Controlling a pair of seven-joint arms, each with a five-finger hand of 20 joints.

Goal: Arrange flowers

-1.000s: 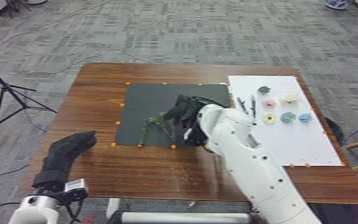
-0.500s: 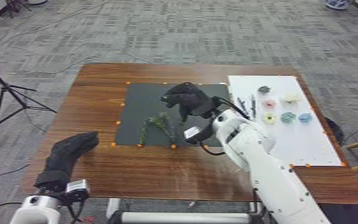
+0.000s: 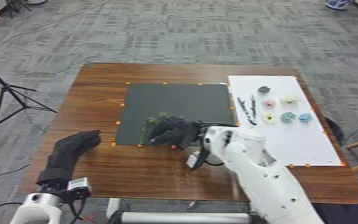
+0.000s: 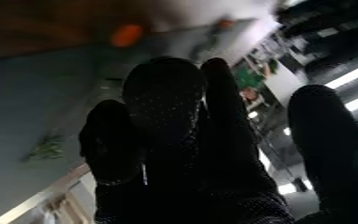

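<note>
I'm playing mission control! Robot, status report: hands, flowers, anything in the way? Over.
Right hand open, at greenery on dark mat, partly hiding it. Left hand open, left of mat. Flower heads on white sheet.

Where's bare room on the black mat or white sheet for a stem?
Free: the far half of the black mat, beyond the green sprigs and right hand; the white sheet from the blue flower to its near edge. Crowded: around that hand, and among the dark sticks and other flower heads.
</note>
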